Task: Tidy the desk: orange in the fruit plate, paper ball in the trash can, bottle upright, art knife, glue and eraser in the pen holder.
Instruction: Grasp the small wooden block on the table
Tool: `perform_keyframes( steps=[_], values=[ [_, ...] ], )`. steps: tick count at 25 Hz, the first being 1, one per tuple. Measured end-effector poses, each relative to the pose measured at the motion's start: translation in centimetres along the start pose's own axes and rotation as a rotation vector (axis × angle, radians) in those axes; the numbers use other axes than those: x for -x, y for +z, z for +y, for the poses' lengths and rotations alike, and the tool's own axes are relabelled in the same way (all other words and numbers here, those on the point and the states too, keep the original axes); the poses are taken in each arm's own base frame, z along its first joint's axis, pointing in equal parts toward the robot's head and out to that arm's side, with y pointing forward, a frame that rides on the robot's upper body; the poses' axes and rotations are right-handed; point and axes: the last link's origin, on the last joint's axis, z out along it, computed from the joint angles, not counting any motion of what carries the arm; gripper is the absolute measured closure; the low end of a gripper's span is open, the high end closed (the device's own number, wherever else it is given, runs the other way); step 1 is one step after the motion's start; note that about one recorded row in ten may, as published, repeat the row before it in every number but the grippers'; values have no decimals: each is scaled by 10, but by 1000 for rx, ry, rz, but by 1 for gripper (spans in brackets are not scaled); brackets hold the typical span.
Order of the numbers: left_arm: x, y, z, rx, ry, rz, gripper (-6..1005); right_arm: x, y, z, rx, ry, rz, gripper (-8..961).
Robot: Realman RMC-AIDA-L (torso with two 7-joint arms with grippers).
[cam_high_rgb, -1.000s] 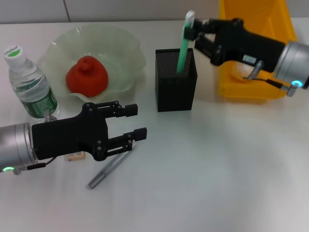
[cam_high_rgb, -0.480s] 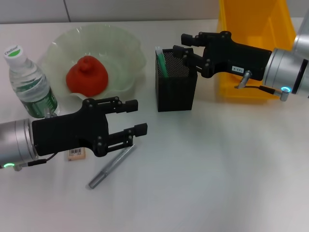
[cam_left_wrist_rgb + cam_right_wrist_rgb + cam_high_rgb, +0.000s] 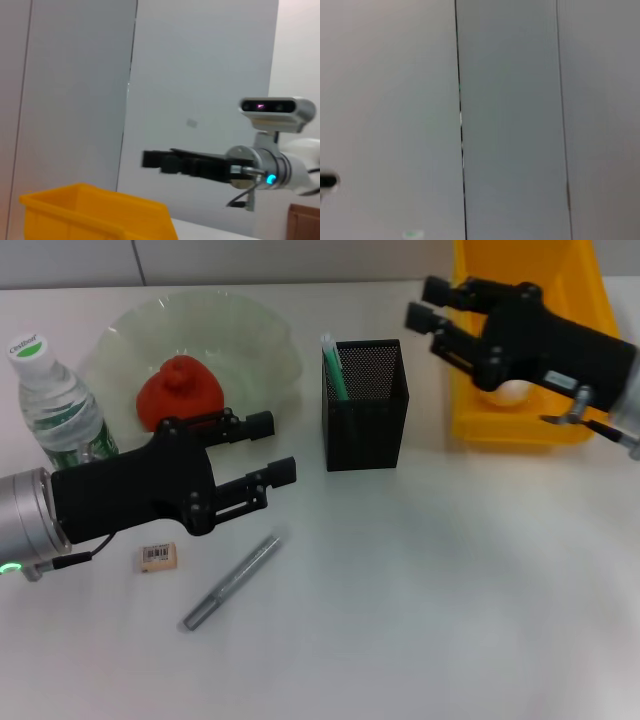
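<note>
Evidently hovered with fingers spread: left gripper [image 3: 272, 447] above slim grey metallic art knife [image 3: 232, 582] (likely next pick), right gripper [image 3: 428, 301] over big bright yellow plastic trash can [image 3: 470, 400].

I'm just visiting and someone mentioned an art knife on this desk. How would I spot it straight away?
Start at the black mesh pen holder in the middle of the white desk, then look nearer and to the left, below the left gripper. The art knife lies there flat and slanted. It is a slim grey metallic stick, unlike the small boxy eraser beside it or the green stick standing in the holder.
</note>
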Motion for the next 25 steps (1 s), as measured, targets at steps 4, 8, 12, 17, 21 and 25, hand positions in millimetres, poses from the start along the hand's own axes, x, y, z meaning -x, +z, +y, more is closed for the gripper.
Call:
perform_keyframes(
  steps=[4, 8, 12, 17, 21, 25],
  values=[
    [-2, 0, -1, -14, 16, 15, 428, 4, -19, 3, -25, 2, -51, 566],
    [-2, -1, -1, -41, 19, 51, 428, 3, -28, 9, -11, 8, -68, 550],
    [-1, -2, 1, -50, 29, 89, 428, -2, -34, 22, 44, 3, -73, 533],
    [3, -3, 10, -32, 68, 110, 432, -20, -36, 48, 182, -63, -17, 513],
    [1, -5, 9, -38, 60, 126, 444, -43, -42, 63, 209, 9, 45, 496],
    [0, -6, 9, -42, 61, 131, 443, -53, -45, 69, 216, 31, 77, 480]
  ],
)
